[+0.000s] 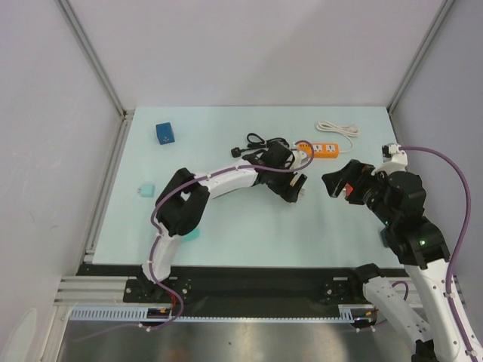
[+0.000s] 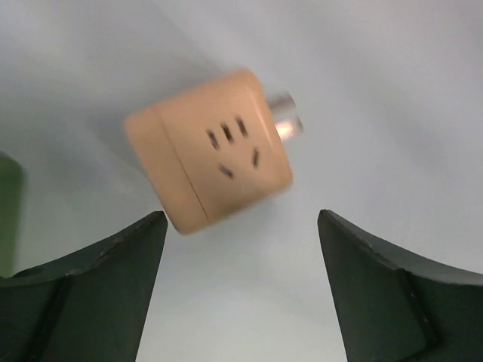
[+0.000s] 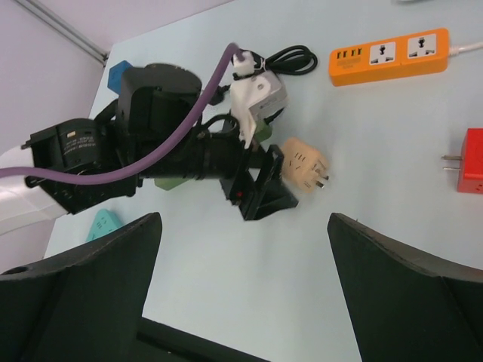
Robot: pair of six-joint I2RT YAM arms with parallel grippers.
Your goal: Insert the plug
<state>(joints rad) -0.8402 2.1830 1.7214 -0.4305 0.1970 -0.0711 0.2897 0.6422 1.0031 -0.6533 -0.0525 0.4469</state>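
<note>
Beige plug adapter (image 2: 211, 151) lying on the pale table (image 1: 226, 226), prongs pointing away from the left gripper (image 2: 241, 226) just behind it. Those jaws are spread wide and grip nothing, though one corner of the adapter may brush a jaw; the blur makes it hard to tell. Orange power strip (image 3: 389, 54) lies further back, apart, its markings too small to read. Right gripper (image 3: 245, 226) hovers with jaws released and empty. Red plug (image 3: 472, 160) lies nearby on the table.
</note>
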